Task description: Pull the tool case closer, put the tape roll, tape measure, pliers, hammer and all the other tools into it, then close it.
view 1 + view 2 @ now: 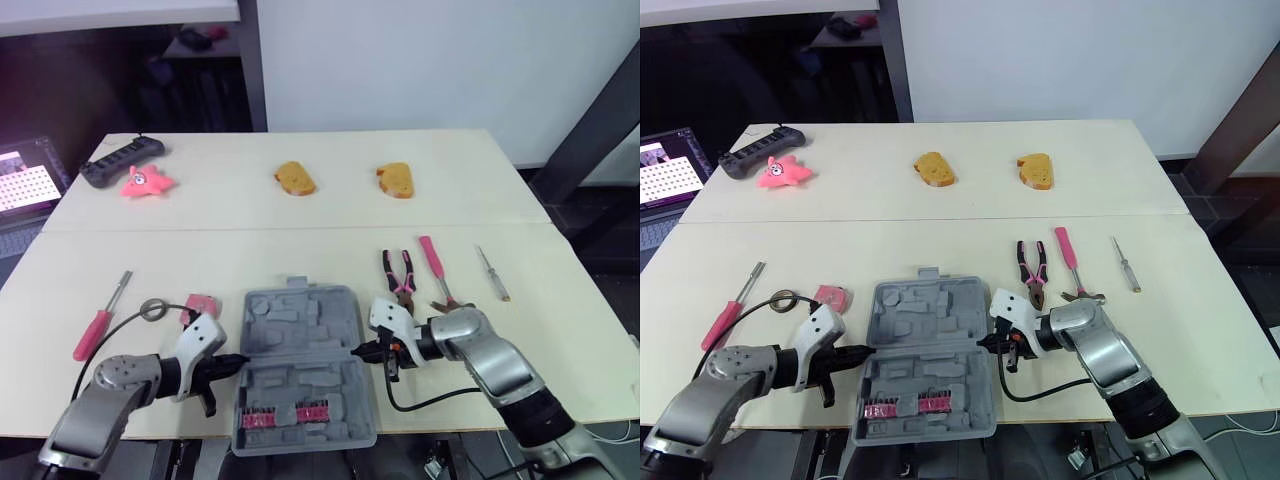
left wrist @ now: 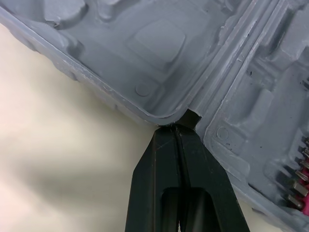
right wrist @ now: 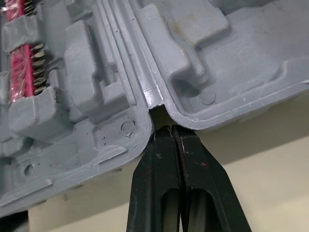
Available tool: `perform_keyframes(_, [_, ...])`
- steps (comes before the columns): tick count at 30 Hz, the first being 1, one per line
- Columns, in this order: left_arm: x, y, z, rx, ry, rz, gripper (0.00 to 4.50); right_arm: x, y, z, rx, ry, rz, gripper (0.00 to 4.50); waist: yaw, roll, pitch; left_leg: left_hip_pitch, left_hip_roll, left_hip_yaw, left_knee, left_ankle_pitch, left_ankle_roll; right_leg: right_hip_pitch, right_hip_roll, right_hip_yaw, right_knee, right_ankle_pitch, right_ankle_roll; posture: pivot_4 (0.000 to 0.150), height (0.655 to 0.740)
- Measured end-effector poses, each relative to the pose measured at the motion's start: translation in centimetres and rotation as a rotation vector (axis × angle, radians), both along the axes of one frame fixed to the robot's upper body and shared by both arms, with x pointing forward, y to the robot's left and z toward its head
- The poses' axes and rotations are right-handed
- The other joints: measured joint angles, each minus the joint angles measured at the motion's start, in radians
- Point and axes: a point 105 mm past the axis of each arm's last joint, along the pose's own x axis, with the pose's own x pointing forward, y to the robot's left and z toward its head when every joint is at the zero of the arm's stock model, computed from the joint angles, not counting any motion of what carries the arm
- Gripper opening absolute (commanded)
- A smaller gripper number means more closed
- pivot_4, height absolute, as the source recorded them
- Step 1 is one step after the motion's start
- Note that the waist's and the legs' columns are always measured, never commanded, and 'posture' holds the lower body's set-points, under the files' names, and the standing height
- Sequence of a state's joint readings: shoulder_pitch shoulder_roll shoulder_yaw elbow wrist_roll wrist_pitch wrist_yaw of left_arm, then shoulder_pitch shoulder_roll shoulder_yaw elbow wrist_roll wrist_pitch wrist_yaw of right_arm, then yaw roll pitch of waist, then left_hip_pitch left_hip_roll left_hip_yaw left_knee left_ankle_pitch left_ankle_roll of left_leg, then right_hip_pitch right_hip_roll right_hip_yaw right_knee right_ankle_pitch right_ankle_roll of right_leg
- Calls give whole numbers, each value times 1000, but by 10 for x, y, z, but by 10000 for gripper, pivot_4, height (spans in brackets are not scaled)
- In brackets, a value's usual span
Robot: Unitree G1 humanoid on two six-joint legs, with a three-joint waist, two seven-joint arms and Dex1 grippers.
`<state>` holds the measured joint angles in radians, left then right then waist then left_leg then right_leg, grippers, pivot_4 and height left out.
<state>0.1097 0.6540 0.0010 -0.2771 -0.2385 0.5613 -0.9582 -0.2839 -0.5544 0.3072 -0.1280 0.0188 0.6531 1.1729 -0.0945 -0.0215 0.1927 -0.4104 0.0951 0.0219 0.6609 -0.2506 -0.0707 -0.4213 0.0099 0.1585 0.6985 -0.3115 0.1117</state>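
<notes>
The grey tool case [image 1: 300,350] lies open and flat at the near edge of the surface [image 1: 300,250], with a pink bit rack [image 1: 285,417] in its near half. The left tool [image 2: 176,129] sits at the case's left side, its two black fingers pressed together, tips touching the notch where the two halves hinge. The right tool [image 3: 171,129] meets the same hinge line from the right side, fingers likewise pressed together with nothing between them.

Left of the case lie a pink tape measure [image 1: 200,303], a tape roll [image 1: 153,309] and a pink-handled screwdriver [image 1: 100,320]. To the right, a little farther back, lie the pliers [image 1: 398,272], a pink-handled hammer [image 1: 437,270] just beside them and a slim screwdriver [image 1: 492,273] farther right.
</notes>
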Motion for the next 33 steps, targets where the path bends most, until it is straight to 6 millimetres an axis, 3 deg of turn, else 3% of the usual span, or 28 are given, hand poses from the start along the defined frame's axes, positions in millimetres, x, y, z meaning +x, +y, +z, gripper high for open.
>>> perform_keyframes(33, [-11, 5, -2, 7, 17, 25, 0, -19, 4, -6, 7, 69, 16, 610, -1, -2, 0, 0, 0, 0, 0, 0, 0, -1, 0, 0, 0, -2, -3, 1500, 7129])
